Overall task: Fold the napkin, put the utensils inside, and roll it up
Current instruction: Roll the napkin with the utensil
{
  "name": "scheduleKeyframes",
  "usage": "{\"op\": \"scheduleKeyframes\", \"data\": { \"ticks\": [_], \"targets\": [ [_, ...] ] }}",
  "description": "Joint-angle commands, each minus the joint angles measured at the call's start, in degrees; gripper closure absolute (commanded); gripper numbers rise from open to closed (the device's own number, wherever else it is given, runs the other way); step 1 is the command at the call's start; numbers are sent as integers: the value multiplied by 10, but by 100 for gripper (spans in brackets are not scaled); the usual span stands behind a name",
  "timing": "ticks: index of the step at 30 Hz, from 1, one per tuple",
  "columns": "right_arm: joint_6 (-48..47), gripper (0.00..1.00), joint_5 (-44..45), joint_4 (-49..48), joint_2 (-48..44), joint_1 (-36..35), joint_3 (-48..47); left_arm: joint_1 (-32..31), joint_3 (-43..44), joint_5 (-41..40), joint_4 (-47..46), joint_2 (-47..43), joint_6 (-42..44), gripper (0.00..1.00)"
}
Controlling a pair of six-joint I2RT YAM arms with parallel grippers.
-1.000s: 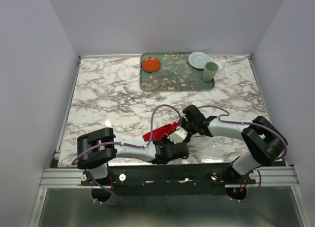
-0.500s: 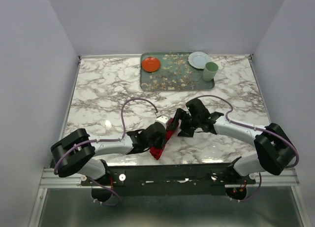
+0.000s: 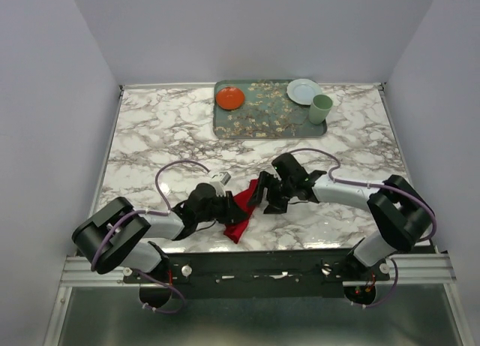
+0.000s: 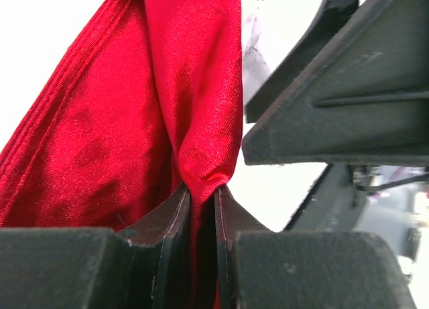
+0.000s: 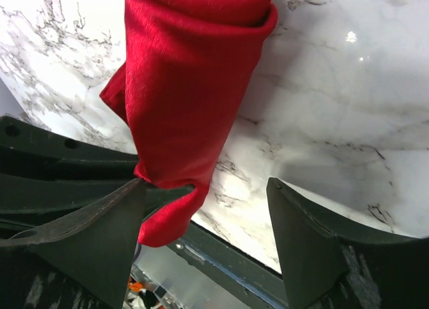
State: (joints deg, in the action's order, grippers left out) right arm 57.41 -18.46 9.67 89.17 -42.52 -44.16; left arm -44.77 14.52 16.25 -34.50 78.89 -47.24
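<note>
Here, a pinched fold of the napkin (image 4: 201,88) is held between the 2 narrowly set jaws of the left gripper (image 4: 202,205), and the rest of the red cloth is spread out beyond the fingertips. The jaws of the right gripper (image 5: 206,183) are spread wide and nothing is gripped by them. The rolled end of the napkin is seen just ahead of them, close against the tip of 1 finger (image 5: 87,235), with bare marble table (image 5: 322,108) between it and the other. A tray (image 3: 262,113) carrying 2 plates and 1 cup (image 3: 321,108) is set well beyond both grippers.
</note>
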Motion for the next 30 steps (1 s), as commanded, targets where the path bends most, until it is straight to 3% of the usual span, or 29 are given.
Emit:
{"op": "scheduleKeyframes", "data": {
  "ticks": [1, 12, 21, 22, 26, 29, 30],
  "targets": [
    [15, 21, -4, -15, 32, -11, -29, 23, -41, 84, -130, 21, -53, 100],
    [30, 27, 6, -20, 80, -39, -59, 55, -78, 126, -259, 56, -96, 100],
    [61, 39, 14, -48, 78, -46, -23, 65, -82, 150, -354, 128, -128, 100],
    [61, 44, 15, -48, 80, -45, -23, 65, -81, 151, -359, 134, -128, 100],
    [60, 55, 16, -47, 88, -46, -28, 65, -78, 151, -326, 124, -108, 100],
    [54, 65, 20, -47, 94, -46, -29, 65, -73, 136, -238, 80, -63, 92],
    [51, 67, 20, -47, 95, -45, -31, 65, -68, 128, -206, 64, -50, 83]
  ]
}}
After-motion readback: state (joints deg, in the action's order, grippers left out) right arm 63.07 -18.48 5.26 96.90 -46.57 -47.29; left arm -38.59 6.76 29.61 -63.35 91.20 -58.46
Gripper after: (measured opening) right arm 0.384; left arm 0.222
